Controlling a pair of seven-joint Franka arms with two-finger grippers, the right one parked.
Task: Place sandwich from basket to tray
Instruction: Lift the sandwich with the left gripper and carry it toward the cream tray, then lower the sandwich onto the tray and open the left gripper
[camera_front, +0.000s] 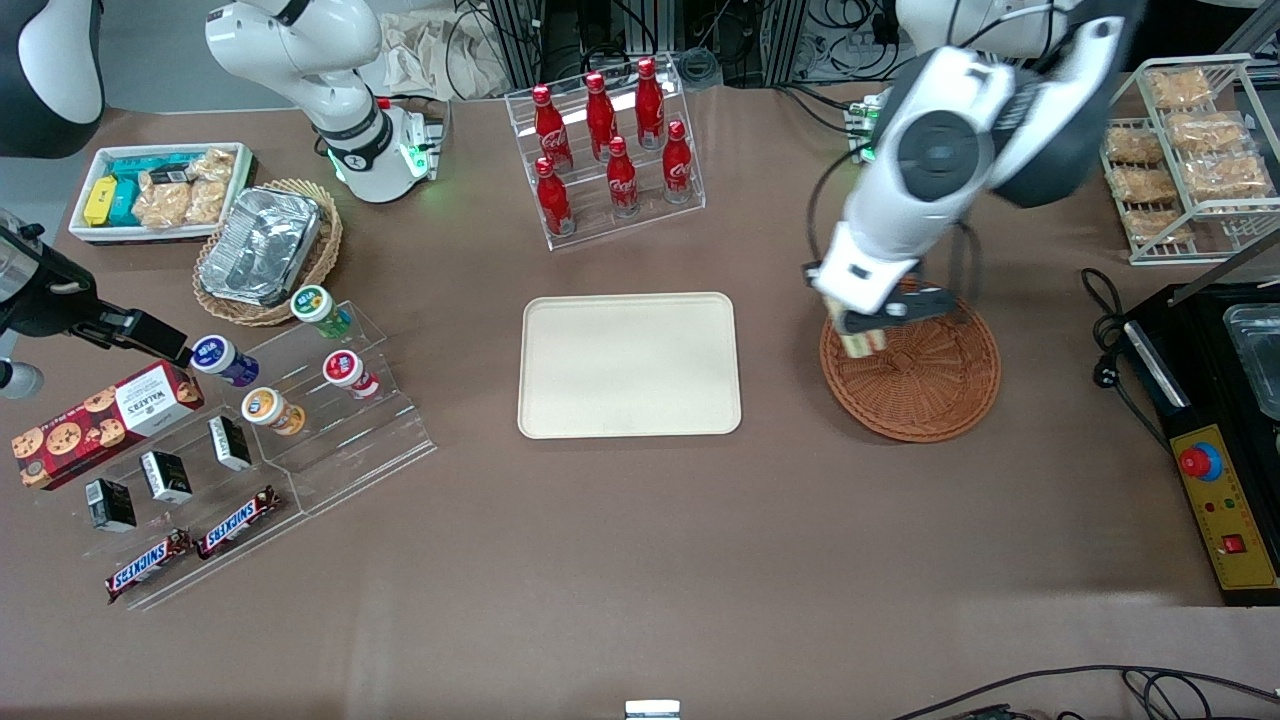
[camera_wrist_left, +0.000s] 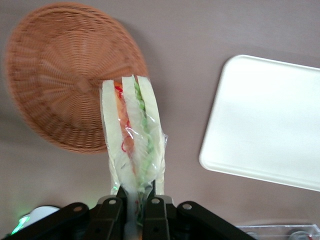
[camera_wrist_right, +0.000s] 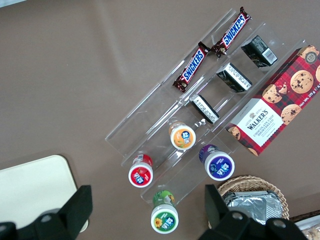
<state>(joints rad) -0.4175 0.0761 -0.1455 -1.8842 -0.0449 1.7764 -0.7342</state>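
Observation:
My left gripper (camera_front: 868, 327) is shut on the sandwich (camera_wrist_left: 133, 136), a plastic-wrapped wedge of white bread with green, red and orange filling. It holds the sandwich (camera_front: 862, 341) lifted above the rim of the reddish-brown wicker basket (camera_front: 925, 375), on the edge toward the tray. The basket (camera_wrist_left: 60, 80) shows nothing else inside. The cream rectangular tray (camera_front: 629, 365) lies flat at the table's middle with nothing on it; the tray (camera_wrist_left: 267, 122) is also visible in the left wrist view, apart from the basket.
A clear rack of red cola bottles (camera_front: 610, 150) stands farther from the front camera than the tray. A wire rack of bagged pastries (camera_front: 1190, 155) and a black machine (camera_front: 1220, 420) sit toward the working arm's end. A clear stepped display (camera_front: 270, 440) with cups and bars lies toward the parked arm's end.

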